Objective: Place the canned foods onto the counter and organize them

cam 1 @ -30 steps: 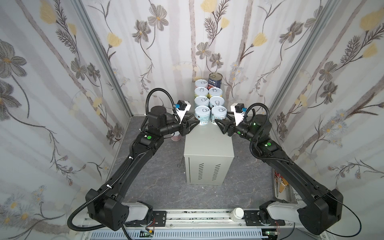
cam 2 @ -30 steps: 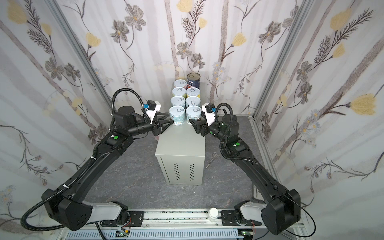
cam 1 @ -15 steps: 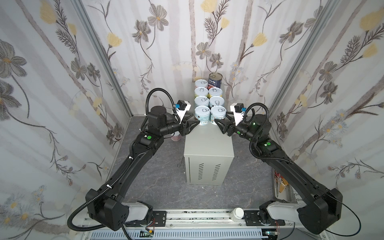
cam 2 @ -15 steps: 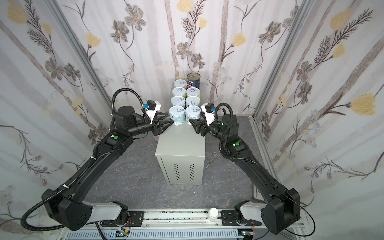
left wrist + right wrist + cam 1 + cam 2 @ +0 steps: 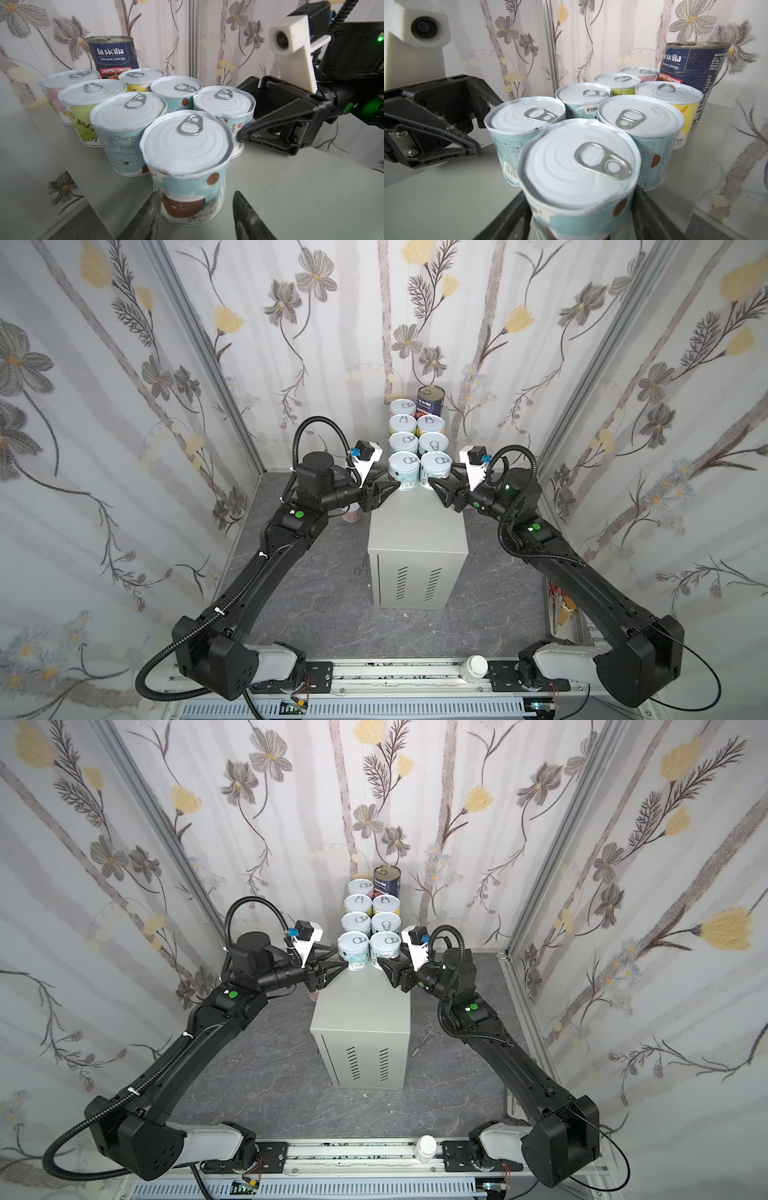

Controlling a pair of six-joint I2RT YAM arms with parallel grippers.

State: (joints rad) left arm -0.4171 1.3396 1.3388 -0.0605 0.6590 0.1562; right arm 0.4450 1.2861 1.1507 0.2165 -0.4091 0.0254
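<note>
**Both grippers at the front 2 cans, the right one shifted slightly**

The left gripper (image 5: 196,193) straddles the front left can (image 5: 187,145) with its jaws slightly apart. One finger (image 5: 150,209) sits at the label and the other stands clear of it, so nothing is held. The right gripper (image 5: 581,190) has its fingers (image 5: 648,207) close against both sides of the front right can (image 5: 577,166); whether they press it I cannot tell. Compared with 1 second ago, the right gripper and front right can sit slightly further left in both top views.

8 cans (image 5: 403,443) stand upright on the far end of the counter (image 5: 415,531), in 2 side-by-side lines of 4. The front 4 have blue labels, then come green and yellow, then pink beside the taller dark-blue tomato can (image 5: 430,402). Pale pull-tab lids face up, and the front labels' top edges are crumpled. The counter stands on the dark floor (image 5: 316,605)
</note>
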